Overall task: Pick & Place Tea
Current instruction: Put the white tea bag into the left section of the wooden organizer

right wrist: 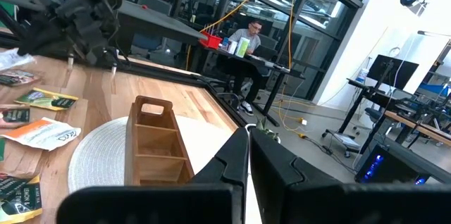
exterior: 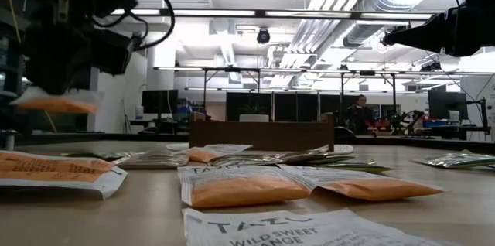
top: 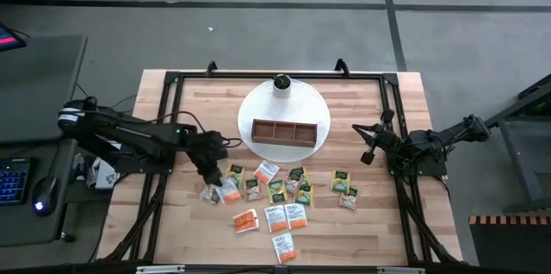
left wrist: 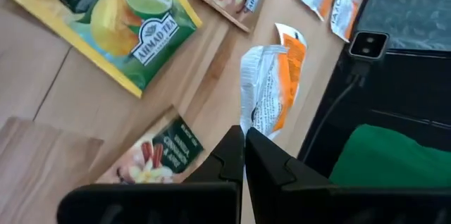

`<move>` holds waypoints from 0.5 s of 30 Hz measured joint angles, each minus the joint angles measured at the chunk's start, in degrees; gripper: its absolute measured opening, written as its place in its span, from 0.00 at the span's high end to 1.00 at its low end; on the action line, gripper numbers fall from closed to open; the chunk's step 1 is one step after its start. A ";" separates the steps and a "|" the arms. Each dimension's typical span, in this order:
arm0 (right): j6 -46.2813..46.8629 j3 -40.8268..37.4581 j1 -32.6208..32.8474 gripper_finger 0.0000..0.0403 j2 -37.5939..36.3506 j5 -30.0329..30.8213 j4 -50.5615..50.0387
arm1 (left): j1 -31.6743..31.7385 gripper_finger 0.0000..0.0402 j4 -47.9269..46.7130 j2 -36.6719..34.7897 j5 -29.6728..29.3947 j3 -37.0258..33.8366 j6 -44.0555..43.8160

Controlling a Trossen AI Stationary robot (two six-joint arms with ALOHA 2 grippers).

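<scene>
The left claw is pinching a white-and-orange paper tea sachet above the left end of the sachets scattered on the wooden desk. The brown three-compartment wooden tray sits on a round white mat at centre. The right claw, pressed together and holding nothing, hovers right of the tray.

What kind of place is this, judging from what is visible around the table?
Probably a robotics lab or industrial workspace. Exposed ducts and strip lights run across the ceiling, rows of desks with monitors stand behind the table, and a person sits working at a desk.
</scene>
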 joint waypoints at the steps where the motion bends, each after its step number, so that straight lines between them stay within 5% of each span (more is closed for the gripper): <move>1: 0.00 0.01 -0.01 0.97 -0.01 0.00 0.00 | 0.00 1.00 -0.89 -1.33 -0.34 0.00 0.13; 9: 0.00 0.01 0.00 0.97 -0.01 0.00 0.00 | 0.02 1.00 -2.84 -8.31 -7.00 1.66 6.75; 15: 0.00 0.00 -0.01 0.97 -0.01 0.00 0.00 | 1.61 1.00 -11.61 -8.58 -13.81 9.80 18.97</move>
